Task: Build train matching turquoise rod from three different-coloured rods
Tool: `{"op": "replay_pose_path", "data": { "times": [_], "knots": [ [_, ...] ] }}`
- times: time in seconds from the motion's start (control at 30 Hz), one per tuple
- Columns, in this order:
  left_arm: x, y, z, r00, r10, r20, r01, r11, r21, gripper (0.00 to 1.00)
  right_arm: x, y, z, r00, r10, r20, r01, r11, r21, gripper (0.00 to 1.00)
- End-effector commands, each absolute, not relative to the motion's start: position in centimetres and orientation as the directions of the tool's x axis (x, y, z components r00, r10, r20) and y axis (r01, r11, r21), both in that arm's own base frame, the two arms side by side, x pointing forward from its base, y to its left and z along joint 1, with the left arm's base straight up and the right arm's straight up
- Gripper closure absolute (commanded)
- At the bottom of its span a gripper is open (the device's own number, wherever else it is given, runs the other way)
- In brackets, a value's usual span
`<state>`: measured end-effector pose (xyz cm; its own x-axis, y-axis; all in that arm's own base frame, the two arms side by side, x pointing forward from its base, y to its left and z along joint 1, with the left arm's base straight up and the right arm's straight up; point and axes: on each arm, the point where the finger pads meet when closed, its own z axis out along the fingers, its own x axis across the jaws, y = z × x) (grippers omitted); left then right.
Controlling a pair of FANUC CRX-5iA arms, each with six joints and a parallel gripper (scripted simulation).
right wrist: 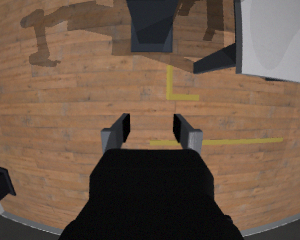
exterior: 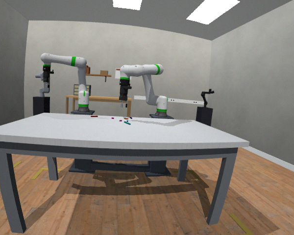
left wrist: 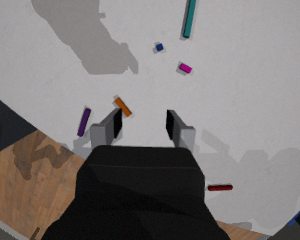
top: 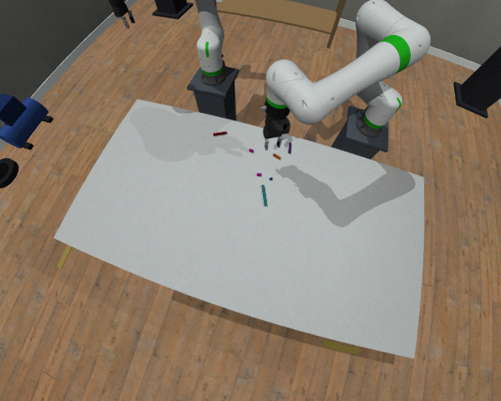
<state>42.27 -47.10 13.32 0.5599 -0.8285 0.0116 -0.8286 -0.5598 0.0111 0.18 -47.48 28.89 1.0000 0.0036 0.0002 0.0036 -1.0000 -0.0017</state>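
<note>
The turquoise rod lies alone. Near one end are a blue rod and a magenta rod, apart. A second magenta rod is hidden in the left wrist view. An orange rod and a purple rod lie near the robot-side edge, apart. A red rod lies farther off. My left gripper is open, empty, above the table near the orange rod. My right gripper is open, empty, over the floor.
The white table carries all the rods, which lie flat and separate. The two arm pedestals stand along its back edge. A blue object stands beyond the table's left side in the top view.
</note>
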Motion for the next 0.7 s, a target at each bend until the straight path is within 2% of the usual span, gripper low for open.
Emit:
{"op": "replay_pose_path", "data": {
  "times": [0.0, 0.4, 0.67],
  "knots": [
    [40.3, -48.0, 11.9, 0.414, -0.91, 0.018, -0.91, -0.414, 0.008, 0.0, 0.2, -47.5, 29.0, 1.0, 0.004, 0.0, 0.004, -1.0, 0.0, 0.0],
    [35.4, -49.4, 8.3, 0.056, -0.998, 0.002, -0.998, -0.056, -0.001, 0.0, 0.2, -47.5, 29.0, 1.0, 0.004, 0.0, 0.004, -1.0, 0.0, 0.0],
    [35.1, -49.5, 8.1, 0.035, -0.999, 0.001, -0.999, -0.035, -0.001, 0.0, 0.2, -47.5, 29.0, 1.0, 0.004, 0.0, 0.004, -1.0, 0.0, 0.0]
  ]
}}
